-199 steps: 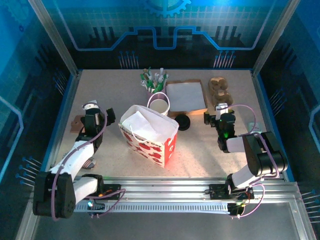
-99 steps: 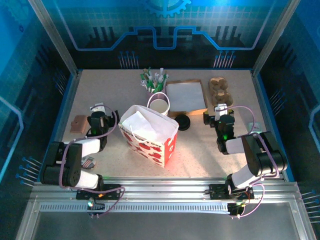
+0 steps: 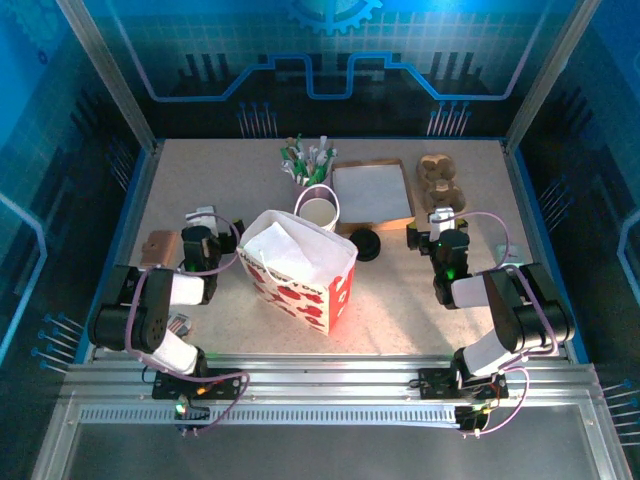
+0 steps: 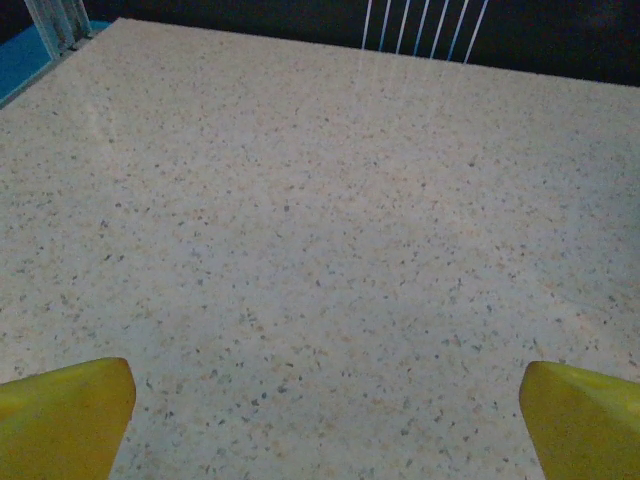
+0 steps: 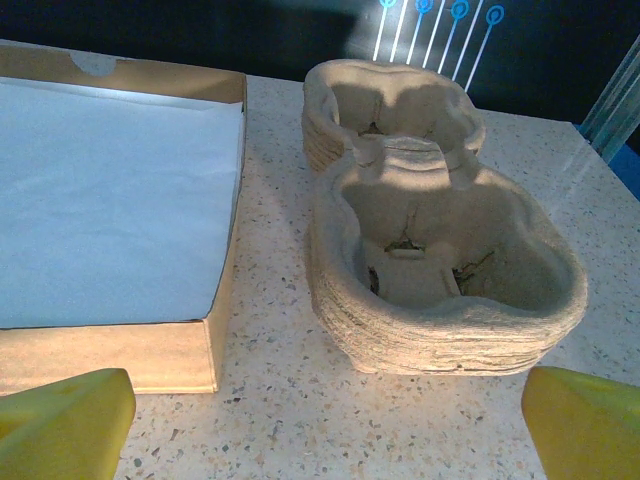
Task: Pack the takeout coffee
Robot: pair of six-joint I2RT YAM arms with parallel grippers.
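The takeout coffee [image 3: 318, 212] is a white paper cup standing open-topped, with no lid on it, just behind the white-and-red gift bag [image 3: 297, 268] at the table's middle. A round black lid [image 3: 366, 243] lies on the table to the right of the bag. My left gripper [image 3: 212, 222] is left of the bag, open over bare tabletop, and its yellow fingertips [image 4: 65, 415] stand wide apart with nothing between them. My right gripper [image 3: 432, 225] is right of the lid, open and empty. Its fingertips [image 5: 65, 420] point at the stacked pulp carriers [image 5: 440, 270].
A pink cup of green-white sticks [image 3: 308, 165] stands at the back behind the coffee. A flat cardboard box lined with white paper [image 3: 372, 192] sits beside it, with the pulp carriers [image 3: 440, 175] further right. A small brown object [image 3: 158, 247] lies left of my left arm.
My left arm has folded back toward its base, and its gripper has shifted slightly right, closer to the bag. The right arm has not moved.
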